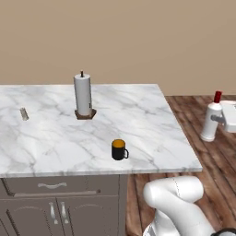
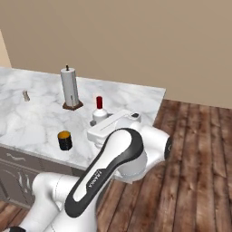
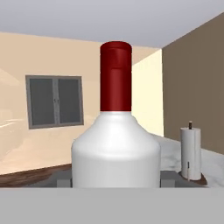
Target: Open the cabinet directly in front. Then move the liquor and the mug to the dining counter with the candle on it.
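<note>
While our pincer [image 1: 220,118] grips the liquor [image 1: 211,120] past the surface's [image 1: 152,110] right edge, mug [image 1: 119,150] near its front edge, candle [image 1: 24,114] far left.

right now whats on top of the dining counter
On the dining counter: the black mug near the front edge, a paper-towel roll on its brown base, and the small candle. The liquor is in the tool, held off the counter's right edge over the floor.
</note>
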### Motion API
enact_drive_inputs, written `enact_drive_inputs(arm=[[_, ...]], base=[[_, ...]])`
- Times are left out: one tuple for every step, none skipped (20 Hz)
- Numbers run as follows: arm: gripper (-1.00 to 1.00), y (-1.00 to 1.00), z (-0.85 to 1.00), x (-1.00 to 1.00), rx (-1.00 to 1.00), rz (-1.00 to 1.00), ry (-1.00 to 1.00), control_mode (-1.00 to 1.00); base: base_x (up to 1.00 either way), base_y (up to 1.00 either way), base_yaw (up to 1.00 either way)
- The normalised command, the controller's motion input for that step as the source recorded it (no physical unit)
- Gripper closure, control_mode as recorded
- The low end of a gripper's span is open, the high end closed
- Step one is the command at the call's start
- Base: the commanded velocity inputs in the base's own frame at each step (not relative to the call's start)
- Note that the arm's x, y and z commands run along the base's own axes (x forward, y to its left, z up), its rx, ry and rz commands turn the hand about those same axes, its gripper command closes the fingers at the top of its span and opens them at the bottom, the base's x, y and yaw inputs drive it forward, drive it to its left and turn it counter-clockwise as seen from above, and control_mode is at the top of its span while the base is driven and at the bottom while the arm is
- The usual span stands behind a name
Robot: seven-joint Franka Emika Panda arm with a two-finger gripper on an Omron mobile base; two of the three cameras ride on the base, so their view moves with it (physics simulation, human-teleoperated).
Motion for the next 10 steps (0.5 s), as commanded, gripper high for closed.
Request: enact_drive_inputs(arm=[[1.0, -0.01, -0.21, 0.24, 0.0, 0.07, 0.0, -1.0], [1.0, 0.0, -0.2, 0.26, 0.0, 0.07, 0.0, -1.0], [1.0, 0.0, -0.2, 0.28, 0.0, 0.07, 0.0, -1.0], [1.0, 0.0, -0.2, 0.28, 0.0, 0.06, 0.0, -1.0], [1.0, -0.01, -0.2, 0.28, 0.0, 0.06, 0.0, -1.0], [1.0, -0.03, -0.21, 0.29, 0.0, 0.05, 0.0, -1.0], [1.0, 0.0, -0.21, 0.3, 0.0, 0.05, 0.0, -1.0], [1.0, 0.0, -0.21, 0.29, 0.0, 0.05, 0.0, -1.0], [1.0, 0.0, -0.2, 0.25, 0.0, 0.05, 0.0, -1.0], [1.0, 0.0, -0.2, 0.25, 0.0, 0.04, 0.0, -1.0]], base=[[0.0, 0.0, 0.0], [0.0, 0.0, 0.0], [0.0, 0.0, 0.0], [0.0, 0.0, 0.0], [0.0, 0.0, 0.0], [0.0, 0.0, 0.0], [0.0, 0.0, 0.0], [0.0, 0.0, 0.0], [0.0, 0.0, 0.0], [0.0, 0.0, 0.0]])
